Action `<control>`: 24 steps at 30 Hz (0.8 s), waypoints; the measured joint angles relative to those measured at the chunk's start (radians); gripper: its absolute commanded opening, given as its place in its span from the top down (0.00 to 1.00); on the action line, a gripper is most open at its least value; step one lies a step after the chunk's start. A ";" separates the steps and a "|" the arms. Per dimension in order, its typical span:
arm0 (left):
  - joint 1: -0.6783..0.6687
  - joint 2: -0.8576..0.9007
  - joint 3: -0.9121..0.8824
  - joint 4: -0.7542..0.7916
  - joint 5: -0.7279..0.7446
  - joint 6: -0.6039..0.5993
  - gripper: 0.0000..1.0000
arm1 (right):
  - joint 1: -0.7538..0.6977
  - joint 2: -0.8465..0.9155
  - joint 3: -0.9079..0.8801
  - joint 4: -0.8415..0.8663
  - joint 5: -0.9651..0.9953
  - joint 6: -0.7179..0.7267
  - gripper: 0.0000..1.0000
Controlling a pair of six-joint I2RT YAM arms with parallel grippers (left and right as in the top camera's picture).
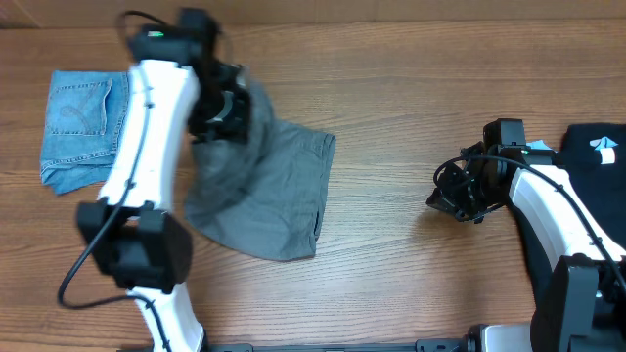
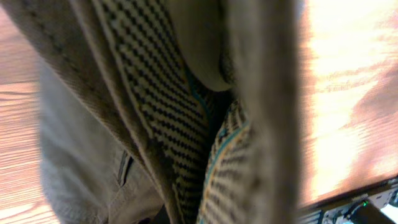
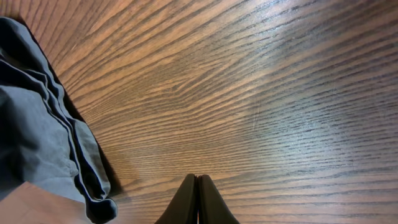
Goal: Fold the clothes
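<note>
Our left jaws clamped on the grey shorts [image 1: 279, 186], our right jaws pressed together over the desk [image 1: 391, 274]

white-shelled arms [image 1: 152, 117] — black joints [image 1: 147, 249], black cables [image 1: 78, 264], green status lights [image 1: 152, 35]

This is looking like a robotics lab bench. A white-and-black left arm [image 1: 147, 127] and right arm [image 1: 548, 196] are rising from the near edge of a wood-grain worktop [image 1: 391, 244], a black cable [image 1: 83, 264] is looping beside the left one, and a green status light [image 1: 154, 36] is glowing by the near edge. Grey shorts [image 1: 274, 196], blue denim shorts [image 1: 78, 127] toward the far left corner and a dark garment [image 1: 597, 176] at the right edge are sharing the surface.
</note>
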 measured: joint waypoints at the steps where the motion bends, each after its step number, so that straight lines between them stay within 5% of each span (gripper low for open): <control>1: -0.030 0.016 0.000 0.001 -0.005 -0.017 0.90 | 0.000 0.000 0.000 -0.002 0.000 0.000 0.96; 10: -0.250 0.135 -0.005 0.014 -0.135 -0.183 0.90 | 0.000 0.000 0.000 -0.006 0.000 -0.014 0.96; 12: -0.252 0.137 -0.005 0.023 -0.146 -0.204 0.76 | 0.000 0.000 0.000 -0.008 0.000 -0.015 0.96; 14: -0.251 0.137 -0.005 0.021 -0.153 -0.222 0.44 | 0.000 0.000 0.000 -0.009 0.000 -0.019 0.96; 15: -0.251 0.137 -0.005 0.014 -0.154 -0.225 0.37 | 0.000 0.000 0.000 -0.009 0.000 -0.019 0.96; 24: -0.185 0.137 0.032 -0.138 -0.210 -0.195 0.24 | 0.000 0.000 0.000 -0.011 -0.005 -0.061 0.92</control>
